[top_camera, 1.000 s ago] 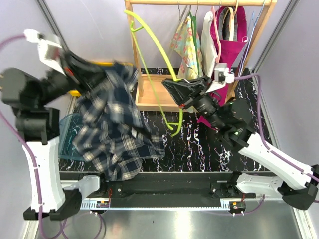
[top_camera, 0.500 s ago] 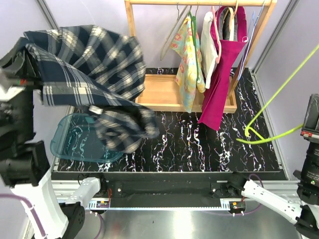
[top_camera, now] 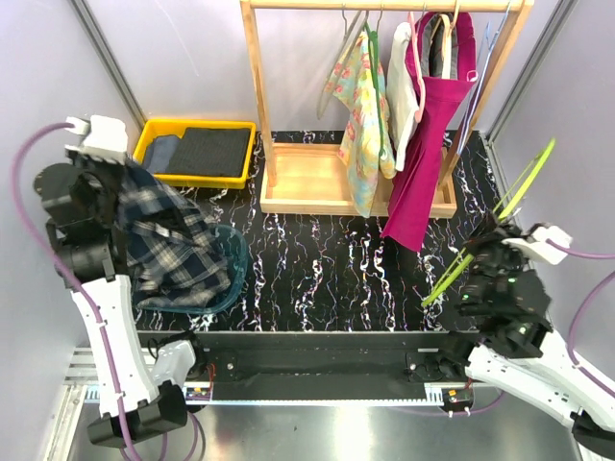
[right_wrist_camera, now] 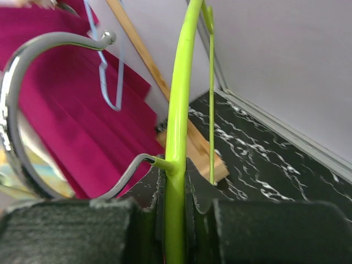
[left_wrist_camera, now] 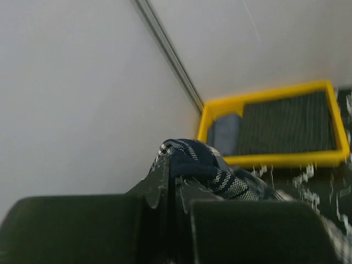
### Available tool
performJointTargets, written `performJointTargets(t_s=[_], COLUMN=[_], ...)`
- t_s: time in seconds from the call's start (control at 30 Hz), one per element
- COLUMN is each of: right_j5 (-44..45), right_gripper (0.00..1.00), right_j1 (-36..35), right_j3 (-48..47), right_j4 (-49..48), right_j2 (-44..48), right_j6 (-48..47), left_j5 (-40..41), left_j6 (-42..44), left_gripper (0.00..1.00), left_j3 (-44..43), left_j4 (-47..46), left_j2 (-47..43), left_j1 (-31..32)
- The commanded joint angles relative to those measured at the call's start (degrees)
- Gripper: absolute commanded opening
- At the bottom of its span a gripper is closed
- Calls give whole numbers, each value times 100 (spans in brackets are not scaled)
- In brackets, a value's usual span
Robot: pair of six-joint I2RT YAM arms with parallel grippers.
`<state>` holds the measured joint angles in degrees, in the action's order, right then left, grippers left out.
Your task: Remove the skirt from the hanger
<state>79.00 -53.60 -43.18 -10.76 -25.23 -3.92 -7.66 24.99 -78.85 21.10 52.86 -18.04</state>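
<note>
Near teal basket [top_camera: 237, 264], left gripper [left_wrist_camera: 171, 190] is clamping plaid skirt [top_camera: 168, 245] draping into it; right gripper [right_wrist_camera: 175, 181] is pinching green hanger [right_wrist_camera: 184, 82].

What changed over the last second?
The left end effector swung the plaid skirt from mid-table up and left, then lowered it over the teal basket. The right end effector carried the green hanger to the right edge, clear of the skirt. Both grips held; rack clothes and yellow tray stayed put.
</note>
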Motion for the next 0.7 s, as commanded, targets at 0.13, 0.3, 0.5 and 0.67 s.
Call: performJointTargets(t_s=[0.13, 0.3, 0.5, 0.67], right_j5=[1223, 1162, 591, 318], right_gripper=[9, 18, 24, 29], right_j1=[219, 438, 982, 1361], right_j3=[599, 802, 706, 451], right_j4=[-233, -242, -312, -129], right_j2=[106, -306, -1544, -2292], right_j6=[770, 1007, 1403, 1815], left_j5=[-2308, -2600, -2539, -2451], left_j6=[1796, 2808, 3301, 3503], left_gripper=[0, 0, 0, 83], left_j3=[1643, 2628, 3287, 3570], left_j4=[1737, 2609, 3066, 3049], left_j2=[-522, -804, -883, -892], left_j1=[-103, -77, -59, -50])
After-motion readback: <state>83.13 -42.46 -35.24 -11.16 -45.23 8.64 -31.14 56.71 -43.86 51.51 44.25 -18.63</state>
